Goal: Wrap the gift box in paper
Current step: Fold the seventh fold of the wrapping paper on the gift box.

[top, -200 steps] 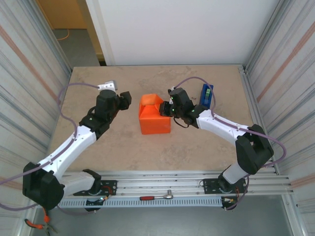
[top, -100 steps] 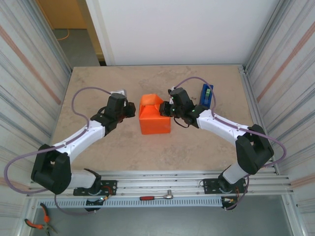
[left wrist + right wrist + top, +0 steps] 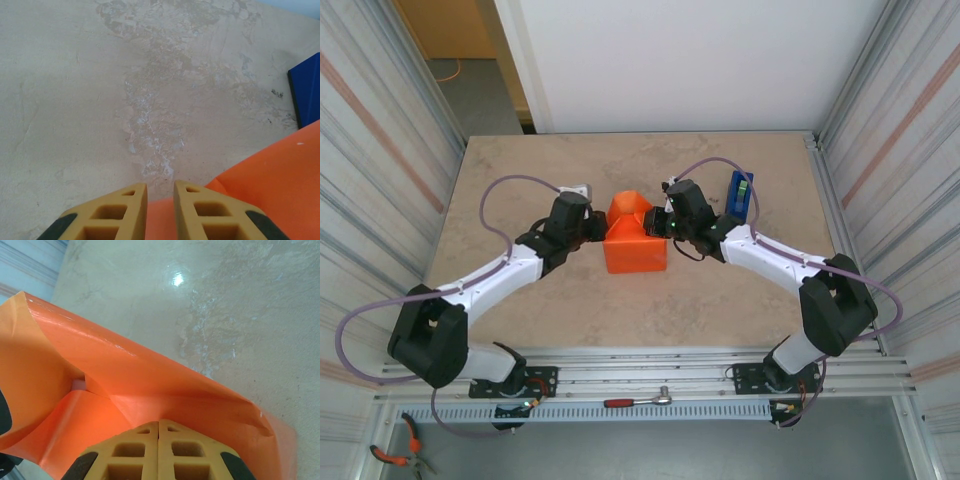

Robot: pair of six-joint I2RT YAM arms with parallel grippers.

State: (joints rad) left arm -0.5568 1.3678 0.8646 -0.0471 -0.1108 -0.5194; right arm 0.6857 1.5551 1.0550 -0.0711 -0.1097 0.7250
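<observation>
Mid-table, box body covered, far end unfinished
Wrapped gift box [image 3: 638, 255] sits centre of table [image 3: 740, 300]; paper [image 3: 150, 375] at its far end stands loose and unfolded. Right gripper [image 3: 158, 424] pressed together against that flap; left gripper [image 3: 160, 189] nearly closed at the paper, pinch unclear. Remaining, by my judgement: end folds, taping

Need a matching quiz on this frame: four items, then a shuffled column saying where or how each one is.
1. thin bright orange paper sheet
2. blue plastic tape dispenser
3. red-handled metal ratchet wrench
4. right gripper

a. lying on the near metal rail
b. fingers shut on a flap of the sheet
c. folded up at the centre of the beige marbled table
d. upright at the table's right side

Pairs: 1-c, 2-d, 3-a, 4-b
</observation>
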